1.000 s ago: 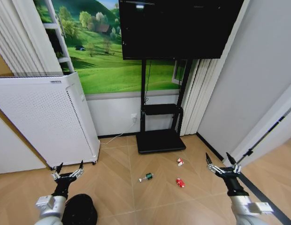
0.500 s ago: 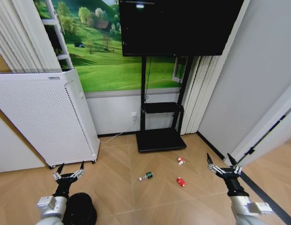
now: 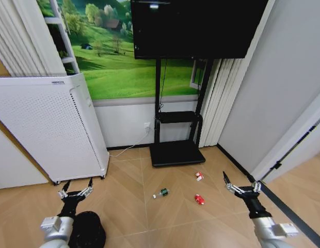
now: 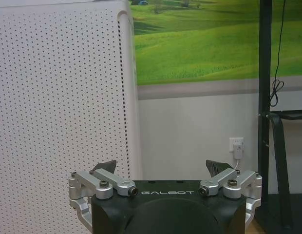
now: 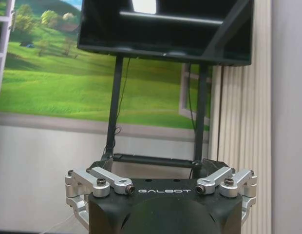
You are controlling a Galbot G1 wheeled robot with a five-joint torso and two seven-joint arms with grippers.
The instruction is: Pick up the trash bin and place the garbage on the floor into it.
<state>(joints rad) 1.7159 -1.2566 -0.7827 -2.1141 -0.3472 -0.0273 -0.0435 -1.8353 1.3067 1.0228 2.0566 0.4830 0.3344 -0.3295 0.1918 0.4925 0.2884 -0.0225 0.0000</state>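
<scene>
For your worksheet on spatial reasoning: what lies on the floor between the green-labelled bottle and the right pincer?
In the head view, a red can-like piece lies between bottle and right pincer.

One trash bin [image 3: 89, 231], three garbage pieces [image 3: 161, 193].

The trash bin [image 3: 88, 230], small, round and black, stood upright on the floor. Well apart from it lay the garbage: a little green-labelled bottle [image 3: 161, 194] on its side, a red-and-white packet [image 3: 199, 176], and a red piece [image 3: 200, 199].
</scene>
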